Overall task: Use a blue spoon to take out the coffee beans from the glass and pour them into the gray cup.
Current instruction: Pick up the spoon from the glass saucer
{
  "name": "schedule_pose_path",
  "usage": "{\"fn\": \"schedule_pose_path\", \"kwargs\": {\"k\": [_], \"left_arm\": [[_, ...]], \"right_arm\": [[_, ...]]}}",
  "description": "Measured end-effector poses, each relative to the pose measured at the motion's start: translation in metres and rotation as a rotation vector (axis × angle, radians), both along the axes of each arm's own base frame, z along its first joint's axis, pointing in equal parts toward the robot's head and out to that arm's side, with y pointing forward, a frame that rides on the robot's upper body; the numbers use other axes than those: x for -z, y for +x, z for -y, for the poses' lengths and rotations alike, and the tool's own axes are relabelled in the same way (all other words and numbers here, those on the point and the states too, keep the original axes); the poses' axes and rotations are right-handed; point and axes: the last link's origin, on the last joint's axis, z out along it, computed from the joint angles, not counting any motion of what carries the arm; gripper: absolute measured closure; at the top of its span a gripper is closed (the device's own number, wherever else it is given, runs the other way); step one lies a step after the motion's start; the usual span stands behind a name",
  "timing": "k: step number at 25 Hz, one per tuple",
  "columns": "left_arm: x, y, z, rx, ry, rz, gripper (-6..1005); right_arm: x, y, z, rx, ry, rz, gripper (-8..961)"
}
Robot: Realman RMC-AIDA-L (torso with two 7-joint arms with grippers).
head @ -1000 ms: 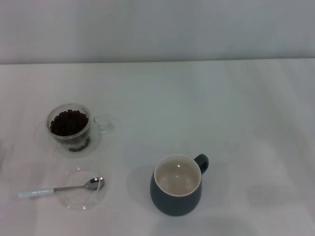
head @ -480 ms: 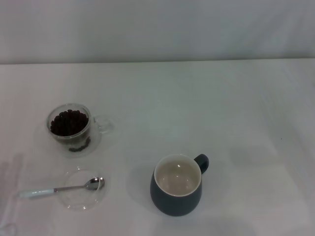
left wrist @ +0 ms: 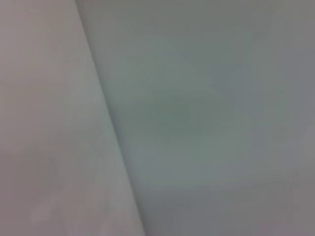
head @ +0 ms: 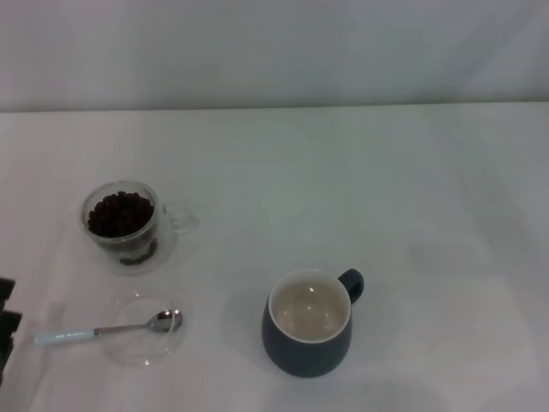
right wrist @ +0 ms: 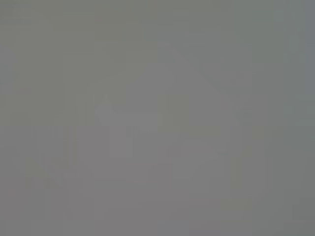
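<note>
Head view, showing one white table (head: 360,189) carrying four items. Upper left of the frame: one glass (head: 124,225), standing upright, side handle pointing right, holding many coffee beans (head: 120,214), too many and too small for counting, piling close to the rim. Lower left, just below the glass and apart from it: one flat clear saucer (head: 147,340), with one blue spoon (head: 107,330) lying across it, metal bowl resting on the saucer at right, pale handle reaching left onto the table. Lower centre: one gray cup (head: 310,322), standing upright, cream inside showing bare, loop handle pointing toward upper right, well apart from the glass and spoon. Far left edge, lower part: a dark piece of the left gripper (head: 6,322) entering the frame, near the spoon's handle tip but not touching it; spread of fingers impossible to tell. Left wrist view and right wrist view: showing only plain pale surfaces, nothing identifiable. Right gripper appearing nowhere.
</note>
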Motion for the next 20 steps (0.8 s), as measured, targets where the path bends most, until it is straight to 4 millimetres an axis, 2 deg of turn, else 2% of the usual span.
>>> {"fn": "schedule_pose_path", "kwargs": {"k": [1,4,7,14,20], "left_arm": [[0.0,0.0,0.0,0.0,0.0,0.0,125],[0.001,-0.003,0.02,-0.033,0.013,-0.009,124],[0.003,-0.004,0.023,-0.043,0.006,-0.01,123],[0.015,-0.001,0.011,-0.016,-0.096,-0.026,124],[0.02,0.002,0.006,-0.005,-0.12,-0.033,124]], "right_arm": [[-0.004,0.001,0.0,0.008,0.016,0.001,341],[-0.012,0.006,0.001,0.029,0.042,0.005,341],[-0.016,0.007,0.001,0.037,0.05,0.006,341],[-0.01,-0.001,-0.003,0.027,0.057,0.045,342],[-0.009,0.001,0.002,0.035,0.066,0.053,342]]}}
